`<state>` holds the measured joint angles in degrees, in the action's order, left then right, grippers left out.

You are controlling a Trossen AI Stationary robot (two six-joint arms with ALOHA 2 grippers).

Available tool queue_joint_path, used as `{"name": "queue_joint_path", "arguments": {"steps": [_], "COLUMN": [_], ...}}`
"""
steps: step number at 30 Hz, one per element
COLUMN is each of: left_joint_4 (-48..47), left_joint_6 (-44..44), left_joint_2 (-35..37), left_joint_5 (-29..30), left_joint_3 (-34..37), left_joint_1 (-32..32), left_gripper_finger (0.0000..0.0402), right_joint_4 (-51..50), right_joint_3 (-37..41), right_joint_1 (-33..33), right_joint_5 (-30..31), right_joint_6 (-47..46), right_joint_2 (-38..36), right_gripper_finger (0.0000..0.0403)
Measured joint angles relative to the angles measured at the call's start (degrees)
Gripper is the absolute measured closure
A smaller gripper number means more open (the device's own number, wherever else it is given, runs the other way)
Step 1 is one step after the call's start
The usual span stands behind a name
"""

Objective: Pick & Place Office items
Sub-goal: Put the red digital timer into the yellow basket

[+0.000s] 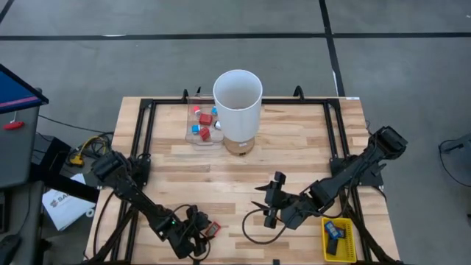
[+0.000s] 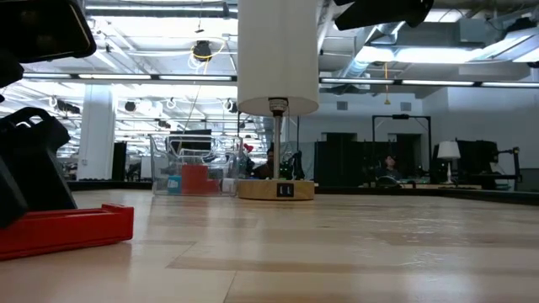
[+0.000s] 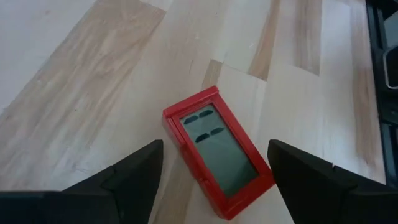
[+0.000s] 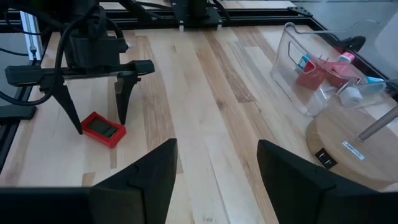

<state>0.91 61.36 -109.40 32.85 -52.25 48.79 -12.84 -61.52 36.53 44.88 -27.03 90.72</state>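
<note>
A flat red rectangle with a dark grey centre (image 3: 217,152), one of the office items, lies flat on the wooden table (image 1: 294,147) near its front left. My left gripper (image 3: 216,146) is open, slanting down over it, one finger on each side and a gap to both. The right wrist view shows the same red piece (image 4: 104,129) between those spread fingers. My right gripper (image 1: 269,207) hangs open above the table's front middle with nothing between its fingers. More red and blue pieces lie in a clear bin (image 1: 202,125) at the back.
A tall white cylinder (image 1: 237,99) on a round wooden base (image 4: 348,146) stands right beside the clear bin. A small yellow mesh basket (image 1: 340,240) with a few blue and black pieces sits at the front right corner. Black frame rails (image 1: 143,132) run along the table's sides.
</note>
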Motion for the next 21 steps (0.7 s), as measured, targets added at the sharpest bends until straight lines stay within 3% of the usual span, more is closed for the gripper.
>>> {"name": "queue_joint_path", "arguments": {"steps": [12,21], "left_joint_4": [-5.0,-8.6], "left_joint_6": [0.2,-2.7], "left_joint_2": [0.0,-0.1], "left_joint_5": [-2.0,-1.2], "left_joint_3": [-0.2,-0.1], "left_joint_1": [0.4,-0.1], "left_gripper_finger": [0.0119,0.0165], "right_joint_4": [0.0,0.0], "right_joint_3": [0.0,0.0], "right_joint_1": [0.6,0.6], "right_joint_5": [0.0,0.0], "right_joint_6": [-1.5,-1.5], "right_joint_2": [0.0,0.0], "right_gripper_finger": [0.0188,0.0188]}}
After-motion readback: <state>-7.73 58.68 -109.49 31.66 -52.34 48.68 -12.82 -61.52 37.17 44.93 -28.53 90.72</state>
